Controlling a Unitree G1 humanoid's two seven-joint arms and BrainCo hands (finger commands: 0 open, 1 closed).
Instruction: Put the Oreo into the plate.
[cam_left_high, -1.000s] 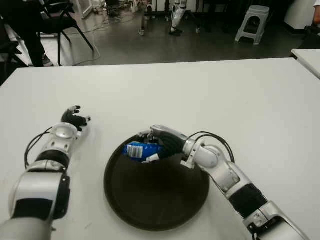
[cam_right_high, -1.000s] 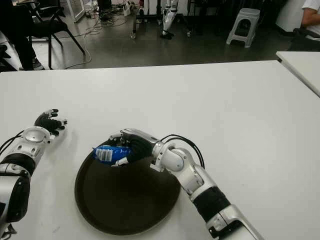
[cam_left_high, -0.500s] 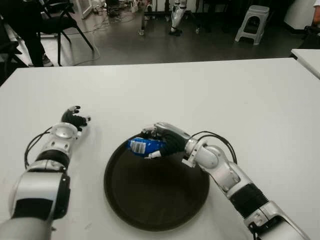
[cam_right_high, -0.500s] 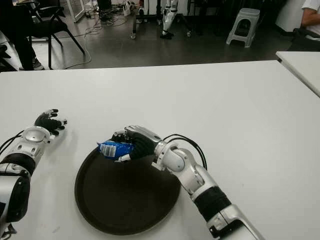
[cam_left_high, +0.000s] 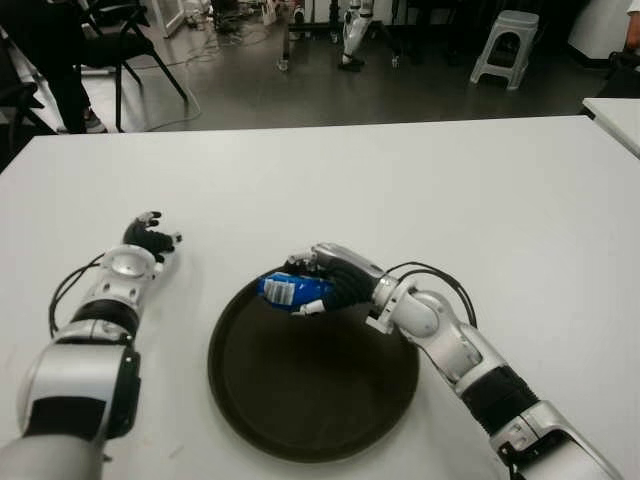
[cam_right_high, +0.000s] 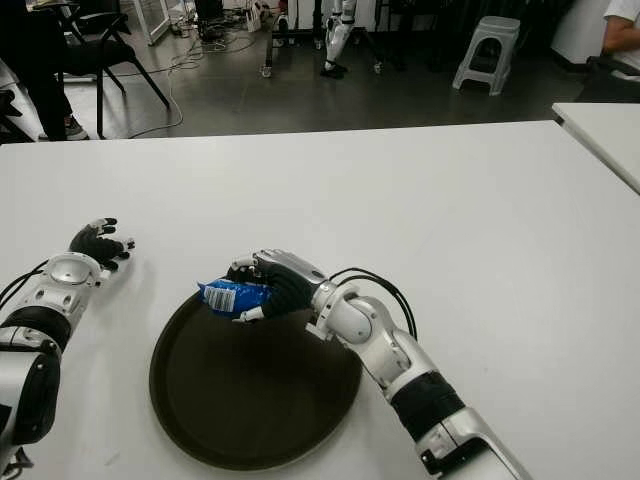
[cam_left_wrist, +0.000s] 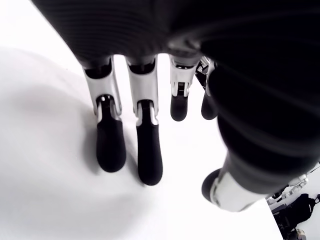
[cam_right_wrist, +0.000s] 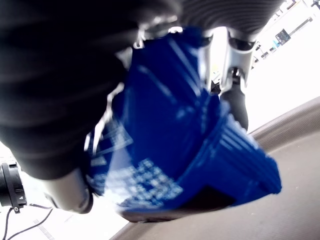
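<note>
Two arms reach up from the bottom edge of your eye views, one on each side of a dark round plate (cam_left_high: 300, 400) that sits low and centre in the frame on the white table (cam_left_high: 480, 190). Your right hand (cam_left_high: 335, 280) is over the plate's far rim, just below the middle of the frame, and its fingers are curled tight around the blue Oreo packet (cam_left_high: 290, 289). You can see the packet sticking out toward the left of the hand, its white-printed end leading. It looks to be held just above the plate's far edge; whether it touches the plate you cannot tell. In your right wrist view the blue wrapper (cam_right_wrist: 180, 150) fills most of the picture, clamped between the dark fingers (cam_right_wrist: 239, 107) and the palm, with the brown plate surface (cam_right_wrist: 280, 220) showing beneath it.

Your left hand (cam_left_high: 148, 238) shows at the left of the frame, beside the plate and well apart from it. Its wrist view shows the fingers (cam_left_wrist: 149, 155) loosely extended and a little apart, holding nothing, with their tips close to the table top (cam_left_wrist: 45, 190).

Farther off, past the table's far edge in the upper part of the frame, you have a dark floor with a black chair (cam_left_high: 120, 40) at upper left and a grey plastic stool (cam_left_high: 505, 45) at upper right.
</note>
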